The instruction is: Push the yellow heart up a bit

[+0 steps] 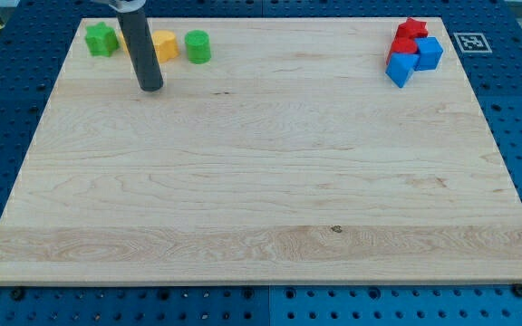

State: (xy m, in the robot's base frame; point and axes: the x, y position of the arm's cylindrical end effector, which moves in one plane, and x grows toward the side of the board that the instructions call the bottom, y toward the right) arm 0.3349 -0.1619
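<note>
The dark rod comes down from the view's top edge near the left, and my tip [150,88] rests on the pale wooden counter [261,181], just below the row of blocks along the top left. This tool is a plain rod with no parts that could stand apart or together, and it clamps nothing. The yellow heart [163,45] sits right beside the rod on its right side, partly hidden by the shaft, so only its right portion shows and the heart shape is hard to confirm; the tip itself lies a little below and slightly left of it, and whether the shaft touches the block I cannot tell. To the left of the rod sits a green block [101,39] with an irregular, star-like outline, close to the counter's top left corner. To the right of the yellow heart, just beside it with a narrow gap, stands a green cylinder [198,46]. Far across the counter, in the top right corner, is a tight cluster: a red block [410,30] at the top, another red block [401,47] just below it, a blue cube [430,52] to the right, and a blue block [401,70] at the bottom, all seemingly touching or nearly so. A black-and-white square marker [469,42] lies on the blue perforated surface beyond the counter's top right corner.
</note>
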